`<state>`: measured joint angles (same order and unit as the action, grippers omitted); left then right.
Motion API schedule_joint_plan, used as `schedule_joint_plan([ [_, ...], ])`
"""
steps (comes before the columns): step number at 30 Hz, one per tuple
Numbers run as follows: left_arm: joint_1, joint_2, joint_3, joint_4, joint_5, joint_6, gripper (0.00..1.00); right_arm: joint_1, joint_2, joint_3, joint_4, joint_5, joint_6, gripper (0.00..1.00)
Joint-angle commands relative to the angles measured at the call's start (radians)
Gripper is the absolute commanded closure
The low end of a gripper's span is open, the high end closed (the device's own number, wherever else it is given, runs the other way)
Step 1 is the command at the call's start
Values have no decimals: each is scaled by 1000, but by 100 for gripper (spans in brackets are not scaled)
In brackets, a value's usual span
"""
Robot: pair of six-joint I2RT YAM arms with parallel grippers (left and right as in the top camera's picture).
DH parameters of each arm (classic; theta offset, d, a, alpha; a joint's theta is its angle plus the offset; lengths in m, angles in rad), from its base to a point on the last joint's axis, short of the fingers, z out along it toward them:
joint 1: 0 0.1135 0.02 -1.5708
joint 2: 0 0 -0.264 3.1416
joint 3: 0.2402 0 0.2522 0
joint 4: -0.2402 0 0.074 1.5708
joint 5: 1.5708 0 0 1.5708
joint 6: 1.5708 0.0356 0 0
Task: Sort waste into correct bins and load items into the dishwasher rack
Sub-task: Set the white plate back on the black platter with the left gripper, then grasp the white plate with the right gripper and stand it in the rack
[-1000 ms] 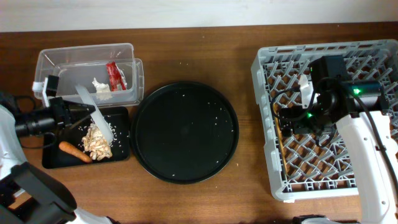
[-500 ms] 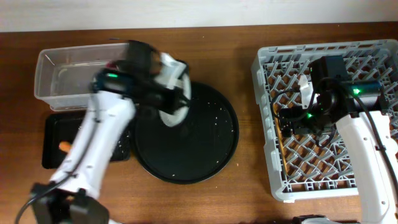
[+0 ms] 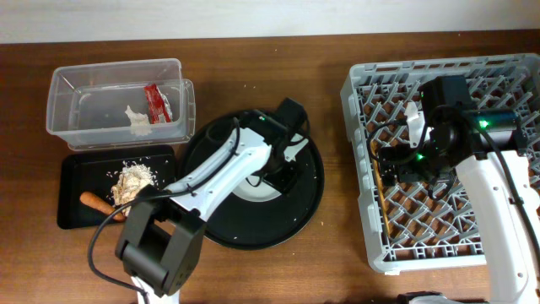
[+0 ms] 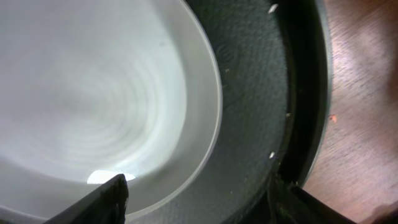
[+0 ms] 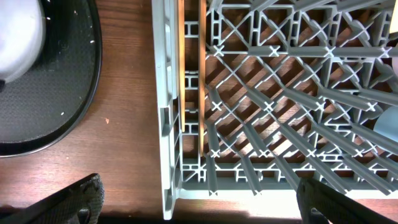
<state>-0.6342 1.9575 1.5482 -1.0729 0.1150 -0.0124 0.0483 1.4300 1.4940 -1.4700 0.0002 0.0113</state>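
The white plate [image 3: 247, 188] [image 4: 93, 93] lies flat on the round black tray [image 3: 304, 207] [image 4: 261, 124]. My left gripper [image 3: 281, 169] [image 4: 199, 208] hovers open over the plate's right rim, its fingers apart on either side and gripping nothing. The clear tub [image 3: 84, 97] holds the red wrapper [image 3: 158, 101] and the white tissue [image 3: 135, 118]. In the shallow black tray [image 3: 76, 169] lie the beige food scraps [image 3: 133, 179] and the carrot [image 3: 94, 201]. My right gripper [image 3: 390, 166] [image 5: 205, 205] stands wide open over the left wall of the grey dishwasher rack [image 3: 506, 76] [image 5: 168, 124]. Wooden chopsticks [image 5: 193, 93] lie inside along that wall.
A small pale object [image 3: 413, 114] sits in the rack near the right arm. Rice-like crumbs dot the round tray and the shallow tray. Bare wooden table [image 3: 337, 253] separates the round tray from the rack.
The left arm swung from the shallow black tray to the round tray with the plate, set it down flat and opened its jaws. The right arm stayed put.
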Motion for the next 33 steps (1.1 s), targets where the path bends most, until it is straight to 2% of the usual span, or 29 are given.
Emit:
schedule_joint_plan([
  [1,100,-132,15,-61,-62,-68,23,-5,0,1,19,-19,4,2],
  [3,197,-237,15,-128,-132,-121,21,-3,0,1,89,-144,4,2],
  [4,245,-283,15,-154,-138,-130,1,-3,0,1,136,-235,4,2],
  [6,381,-386,15,-202,-137,-161,1,13,0,1,265,-400,5,2],
  [10,637,-489,15,-257,-137,-174,1,164,55,1,444,-408,77,2],
  [13,711,-488,13,-277,-134,-175,1,284,188,1,469,-335,130,2],
  [19,724,-488,10,-272,-134,-174,1,408,470,1,549,-299,246,0],
  [23,724,-488,10,-272,-134,-174,1,430,594,1,590,-267,345,16],
  [27,724,-488,10,-272,-134,-174,1,431,652,1,608,-250,377,46],
  [29,724,-488,10,-273,-129,-174,1,433,664,-2,611,-250,391,56],
  [30,724,-488,10,-272,-129,-174,1,436,672,-2,611,-250,391,58],
  [33,724,-488,10,-274,-130,-174,1,442,677,-2,612,-250,396,83],
])
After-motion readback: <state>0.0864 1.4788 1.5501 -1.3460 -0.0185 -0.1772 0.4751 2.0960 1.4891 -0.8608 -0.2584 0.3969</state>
